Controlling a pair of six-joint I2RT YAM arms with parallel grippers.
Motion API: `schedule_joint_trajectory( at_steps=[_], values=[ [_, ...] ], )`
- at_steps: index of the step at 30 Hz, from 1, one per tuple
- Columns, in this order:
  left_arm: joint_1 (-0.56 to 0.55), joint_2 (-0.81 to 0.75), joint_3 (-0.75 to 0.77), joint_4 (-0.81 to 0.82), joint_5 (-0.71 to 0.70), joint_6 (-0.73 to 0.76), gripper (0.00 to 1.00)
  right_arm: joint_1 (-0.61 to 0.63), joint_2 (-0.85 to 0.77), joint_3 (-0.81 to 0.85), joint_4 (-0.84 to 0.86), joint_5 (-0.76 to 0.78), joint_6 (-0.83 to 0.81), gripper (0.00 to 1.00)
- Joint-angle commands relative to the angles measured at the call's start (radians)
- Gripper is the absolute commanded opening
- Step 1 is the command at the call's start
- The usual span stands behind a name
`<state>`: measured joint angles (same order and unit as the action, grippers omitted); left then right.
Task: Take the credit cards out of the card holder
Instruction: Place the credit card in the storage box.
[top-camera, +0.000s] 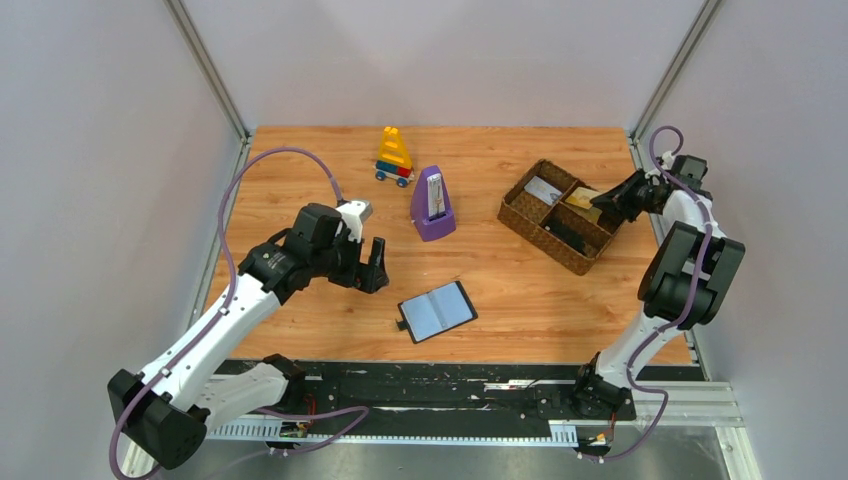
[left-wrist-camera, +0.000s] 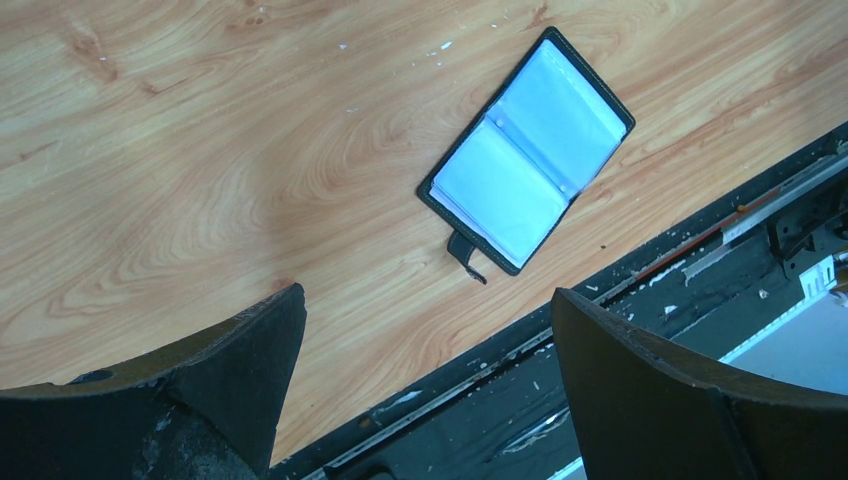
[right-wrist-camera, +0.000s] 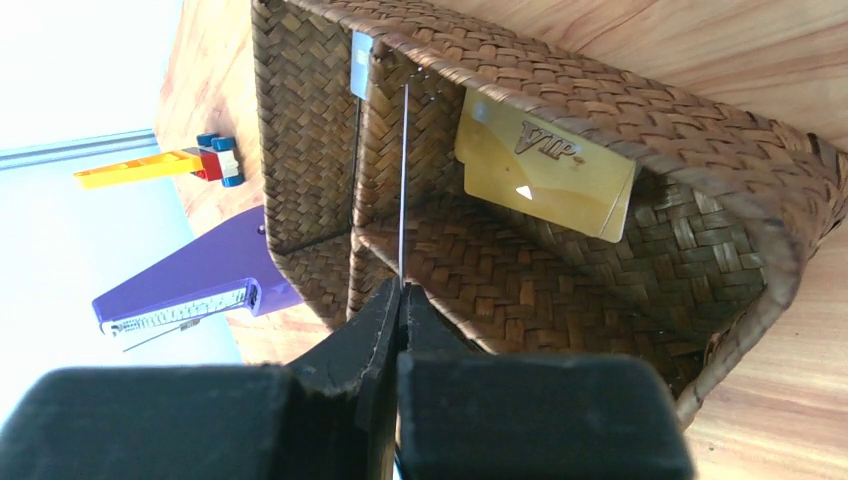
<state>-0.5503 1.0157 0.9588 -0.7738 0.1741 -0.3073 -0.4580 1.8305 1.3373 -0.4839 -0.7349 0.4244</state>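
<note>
The task looks well advanced but not finished. The right gripper hangs over the woven tray, its fingers pressed together on a thin card seen edge-on. The card stands up straight from the fingertips, in line with the divider between two compartments. Just beyond it and to the right of the fingers, a gold card printed "VIP" leans against the tray's inner wall. In the top view a pale card lies in the neighbouring compartment, on the far side of the divider from the gripper. So at least two of the credit cards appear to be out and set down, and a third is in the grip and not yet released.

The card holder lies open and flat on the table, well apart from the right gripper. It sits ahead of the left gripper and a little to its right, not touching it. That gripper hovers above the wood with its fingers spread wide and nothing between them.

Both sleeves of the card holder show pale blue with no print visible, which suggests that little is left inside. Layers at the edge of one half make it impossible to say whether a card remains. What is left, by this reading, is to let the pinched card drop into the tray and to check the sleeves for any more.
</note>
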Motion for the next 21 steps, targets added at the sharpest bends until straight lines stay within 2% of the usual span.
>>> schedule_joint_trajectory(
  at_steps=[1,21],
  values=[
    [-0.003,-0.030,0.014,0.011,-0.004,0.027,1.00,-0.007,0.038,0.063,-0.004,-0.004,-0.019,0.00],
    [-0.003,-0.036,0.014,0.011,-0.019,0.025,1.00,-0.008,0.139,0.111,-0.002,-0.032,-0.009,0.03]
  ],
)
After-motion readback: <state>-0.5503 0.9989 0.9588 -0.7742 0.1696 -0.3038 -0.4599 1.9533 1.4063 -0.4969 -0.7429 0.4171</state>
